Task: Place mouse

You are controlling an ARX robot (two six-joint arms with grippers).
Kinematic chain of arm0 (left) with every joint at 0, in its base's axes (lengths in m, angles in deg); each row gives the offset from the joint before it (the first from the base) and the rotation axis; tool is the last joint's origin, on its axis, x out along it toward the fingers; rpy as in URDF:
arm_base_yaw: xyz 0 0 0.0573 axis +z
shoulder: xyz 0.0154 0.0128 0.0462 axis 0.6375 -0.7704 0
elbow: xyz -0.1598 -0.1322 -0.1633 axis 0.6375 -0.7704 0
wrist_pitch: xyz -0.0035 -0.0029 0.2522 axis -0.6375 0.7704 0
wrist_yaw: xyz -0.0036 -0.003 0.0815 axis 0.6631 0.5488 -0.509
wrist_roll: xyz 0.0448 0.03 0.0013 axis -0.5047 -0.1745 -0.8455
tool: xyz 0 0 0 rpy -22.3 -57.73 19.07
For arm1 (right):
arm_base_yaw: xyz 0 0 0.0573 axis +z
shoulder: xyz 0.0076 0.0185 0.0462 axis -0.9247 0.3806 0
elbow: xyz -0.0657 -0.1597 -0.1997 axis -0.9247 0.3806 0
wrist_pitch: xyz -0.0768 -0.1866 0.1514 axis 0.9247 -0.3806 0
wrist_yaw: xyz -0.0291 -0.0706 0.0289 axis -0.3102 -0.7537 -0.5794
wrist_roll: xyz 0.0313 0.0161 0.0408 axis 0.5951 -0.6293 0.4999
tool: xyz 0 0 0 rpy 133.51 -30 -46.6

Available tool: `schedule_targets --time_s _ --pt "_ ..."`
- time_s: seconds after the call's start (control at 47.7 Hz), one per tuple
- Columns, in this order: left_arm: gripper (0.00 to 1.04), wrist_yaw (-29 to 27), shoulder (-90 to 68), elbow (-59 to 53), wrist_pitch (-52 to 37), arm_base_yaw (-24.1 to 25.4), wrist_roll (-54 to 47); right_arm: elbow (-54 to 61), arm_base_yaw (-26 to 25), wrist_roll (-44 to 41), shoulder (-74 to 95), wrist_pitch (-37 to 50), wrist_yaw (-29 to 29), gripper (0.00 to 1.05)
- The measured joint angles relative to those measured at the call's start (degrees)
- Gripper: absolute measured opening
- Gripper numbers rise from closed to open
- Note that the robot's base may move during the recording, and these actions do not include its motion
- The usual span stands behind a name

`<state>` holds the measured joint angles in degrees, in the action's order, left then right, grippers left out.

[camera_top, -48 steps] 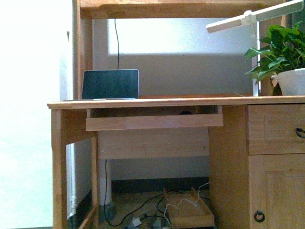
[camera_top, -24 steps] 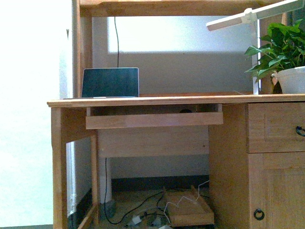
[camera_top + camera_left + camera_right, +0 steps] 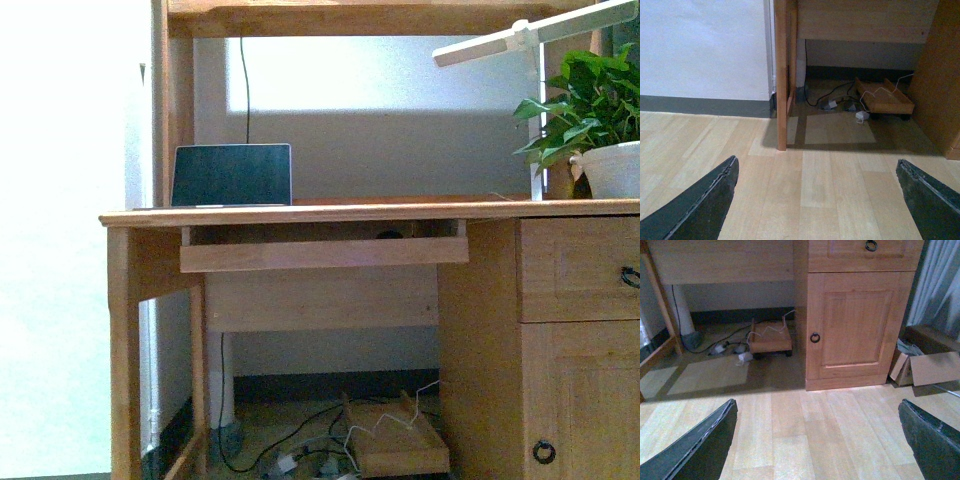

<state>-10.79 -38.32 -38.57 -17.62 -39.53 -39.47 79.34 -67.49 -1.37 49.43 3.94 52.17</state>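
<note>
Mouse (image 3: 388, 235) shows only as a small dark dome peeking over the front board of the pull-out tray (image 3: 323, 253), which sits just under the tabletop (image 3: 400, 212), right of the tray's middle. On the tabletop a laptop (image 3: 231, 175) stands open at the left, and a potted plant (image 3: 590, 120) sits at the right beneath a white lamp (image 3: 520, 38). Left hand (image 3: 816, 161) and right hand (image 3: 817, 402) hang over the wooden floor (image 3: 830, 190), fingers spread wide, holding nothing.

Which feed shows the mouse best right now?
The front view: the mouse shows only as a dark hump behind the front board of the pull-out tray. Both wrist views look at the floor and the lower part of the desk, so neither shows it.
</note>
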Motion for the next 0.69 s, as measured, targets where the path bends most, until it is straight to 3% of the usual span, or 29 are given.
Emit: schedule_targets --time_s 0.692 --pt "0.97 0.0 0.0 0.0 0.0 0.0 0.0 0.0 0.0 0.0 0.0 0.0 0.0 0.97"
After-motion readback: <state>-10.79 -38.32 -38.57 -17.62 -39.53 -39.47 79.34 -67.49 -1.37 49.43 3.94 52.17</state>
